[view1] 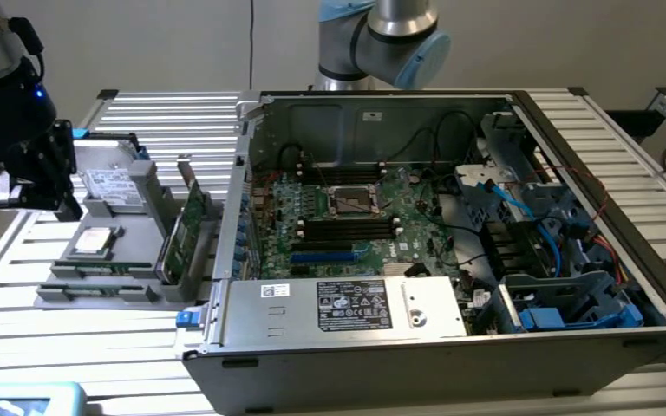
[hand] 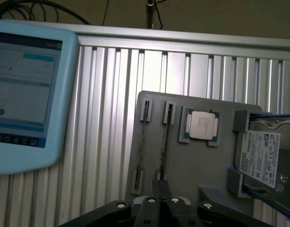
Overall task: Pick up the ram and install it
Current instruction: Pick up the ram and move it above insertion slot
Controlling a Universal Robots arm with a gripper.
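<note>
The silver, blue-capped jointed robot arm carries its black two-fingered gripper at the exterior view's left, pointing downward, both fingers pressed flat together.

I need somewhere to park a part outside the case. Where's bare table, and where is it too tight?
Bare table slats run between the blue pendant and the gray tray, and more lie between the tray and the table's edge. Crowded: the tray itself and the open case, packed with boards and cables.
</note>
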